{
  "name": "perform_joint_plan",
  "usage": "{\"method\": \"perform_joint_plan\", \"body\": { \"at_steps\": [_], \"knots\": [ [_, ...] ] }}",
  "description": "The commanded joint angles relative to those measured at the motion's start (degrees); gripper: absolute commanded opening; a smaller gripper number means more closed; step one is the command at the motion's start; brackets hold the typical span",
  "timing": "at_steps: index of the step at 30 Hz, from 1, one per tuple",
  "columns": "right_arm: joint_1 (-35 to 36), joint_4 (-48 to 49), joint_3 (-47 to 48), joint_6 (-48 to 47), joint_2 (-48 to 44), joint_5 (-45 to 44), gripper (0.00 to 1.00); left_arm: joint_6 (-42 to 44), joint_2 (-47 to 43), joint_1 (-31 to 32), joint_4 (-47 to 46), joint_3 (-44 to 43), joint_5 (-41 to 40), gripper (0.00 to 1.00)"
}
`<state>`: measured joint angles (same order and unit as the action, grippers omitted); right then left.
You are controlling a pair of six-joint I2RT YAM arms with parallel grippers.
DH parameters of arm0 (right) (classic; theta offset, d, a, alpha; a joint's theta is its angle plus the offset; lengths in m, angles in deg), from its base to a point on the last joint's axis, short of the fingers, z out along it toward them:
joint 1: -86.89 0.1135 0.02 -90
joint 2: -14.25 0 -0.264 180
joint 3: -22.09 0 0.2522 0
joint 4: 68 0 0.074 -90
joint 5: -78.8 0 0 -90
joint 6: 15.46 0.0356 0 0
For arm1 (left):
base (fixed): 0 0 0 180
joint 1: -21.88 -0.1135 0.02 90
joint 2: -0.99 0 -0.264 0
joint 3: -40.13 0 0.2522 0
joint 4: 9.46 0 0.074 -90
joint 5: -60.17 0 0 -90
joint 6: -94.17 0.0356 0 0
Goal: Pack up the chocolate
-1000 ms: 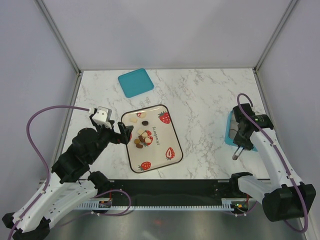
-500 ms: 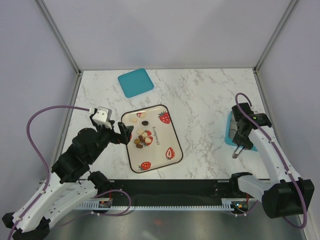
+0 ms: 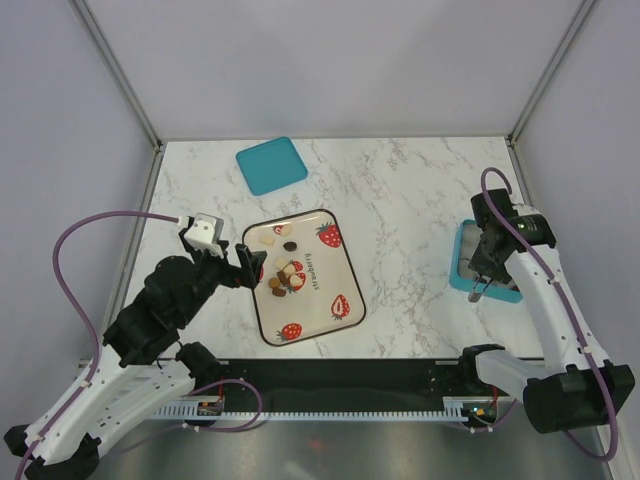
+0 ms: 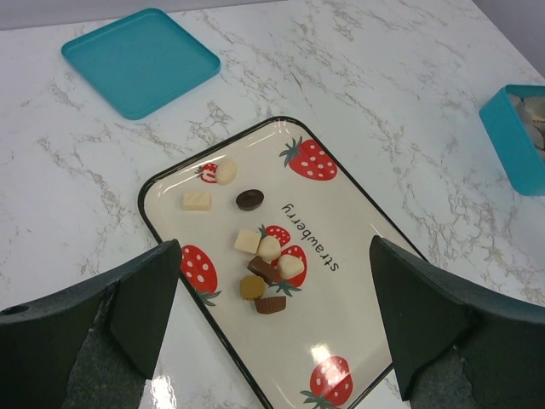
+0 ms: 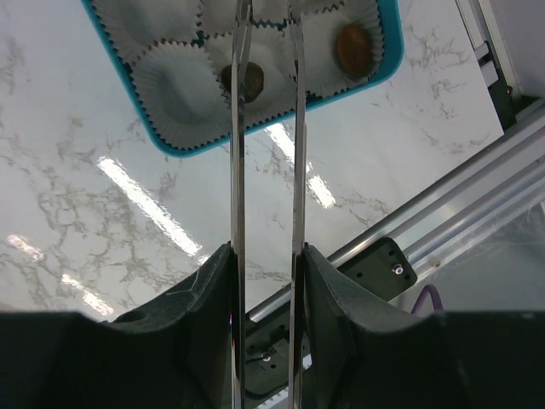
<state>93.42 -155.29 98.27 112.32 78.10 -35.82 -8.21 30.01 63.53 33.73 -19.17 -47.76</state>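
Right gripper (image 5: pixel 266 34) jaws are parting, thin blades apart and not pinching the dark choc (image 5: pixel 255 81), which sits in a paper cup (image 5: pixel 174 85) of the teal box (image 5: pixel 166 145), near right. Looks like a drop-off: one more packed, w/ a brown piece (image 5: pixel 350 48) in the next cup. A sec ago that arm hung lower at the box; now it's higher over it. Left gripper (image 4: pixel 272 324) is wide open at the strawberry tray (image 4: pixel 366 217), mid table, no change. Cluster of choc pieces (image 4: pixel 268 268) still to go. Teal lid (image 4: pixel 140 61) far left, same spot.
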Motion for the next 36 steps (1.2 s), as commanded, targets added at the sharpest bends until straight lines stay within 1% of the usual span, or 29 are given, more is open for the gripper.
{"method": "perform_joint_plan", "body": {
  "at_steps": [1,4,5,7,8,10,11,13,14,15,17,18,20,22,23,25,29,33,36],
  "knots": [
    [-0.28,-2.22,6.91,-1.3,-0.31,0.79,0.44,-0.27,-0.54,0.28,-2.27,-0.08,-1.49,1.0],
    [-0.11,-2.05,10.0,-2.79,-0.22,3.17,0.44,-0.19,-0.45,0.36,-2.36,0.01,-1.93,1.0],
    [0.15,-1.53,10.44,-3.15,-0.4,5.26,0.43,-0.19,-0.45,0.28,-2.27,0.01,-1.93,1.0],
    [0.85,0.93,11.15,-4.81,-0.48,7.91,0.43,-0.1,-0.28,0.28,-2.36,0.01,-2.11,1.0],
    [2.77,2.16,10.98,-5.26,-0.57,10.62,0.43,-0.01,-0.27,0.36,-2.36,0.01,-2.28,1.0],
    [5.85,5.76,9.84,-5.61,-0.4,12.31,0.43,0.08,-0.1,0.36,-2.36,0.1,-2.81,1.0],
    [9.7,6.73,9.14,-5.35,-0.05,12.84,0.43,0.16,-0.19,0.36,-2.36,0.01,-3.07,1.0],
    [13.76,7.53,8.17,-4.3,2.22,11.8,0.44,0.25,-0.19,0.36,-2.45,0.19,-3.95,1.0],
    [18.39,8.05,8.08,-3.6,2.93,11.09,0.43,0.25,-0.19,0.28,-2.36,0.19,-4.3,1.0],
    [20.7,9.45,7.99,-3.07,3.38,9.78,0.44,0.25,-0.27,0.36,-2.36,0.27,-5.09,1.0],
    [25.53,11.83,8.07,-2.45,4.08,10.03,0.44,0.34,-0.36,0.36,-2.36,0.36,-5.79,1.0],
    [26.69,15.06,8.08,-2.62,4.26,11.08,0.44,0.43,-0.19,0.36,-2.36,0.36,-6.14,1.0],
    [29.49,18.07,9.04,-3.06,5.66,13.89,0.44,0.52,0.25,0.36,-2.36,0.45,-6.59,1.0],
    [31.87,20.09,12.11,-4.29,8.55,13.55,0.45,0.69,0.6,0.36,-2.36,0.54,-7.11,1.0],
    [34.58,20.62,12.9,-4.9,9.61,13.72,0.45,0.78,1.3,0.36,-2.27,0.54,-7.2,1.0],
    [37.32,22.9,13.35,-6.66,11.98,14.86,0.46,0.96,2.01,0.36,-2.27,0.45,-8.17,1.0],
    [45.83,26.33,12.38,-8.69,14.54,15.48,0.49,0.7,2.45,0.36,-1.4,0.1,-10.54,1.0],
    [51.3,31.25,10.19,-9.83,13.84,17.67,0.51,-0.1,1.84,0.36,0.36,-0.6,-12.21,1.0],
    [54.82,33.97,7.56,-12.55,13.05,18.9,0.52,-0.1,1.57,0.28,0.45,-0.52,-14.05,1.0]
  ]
}}
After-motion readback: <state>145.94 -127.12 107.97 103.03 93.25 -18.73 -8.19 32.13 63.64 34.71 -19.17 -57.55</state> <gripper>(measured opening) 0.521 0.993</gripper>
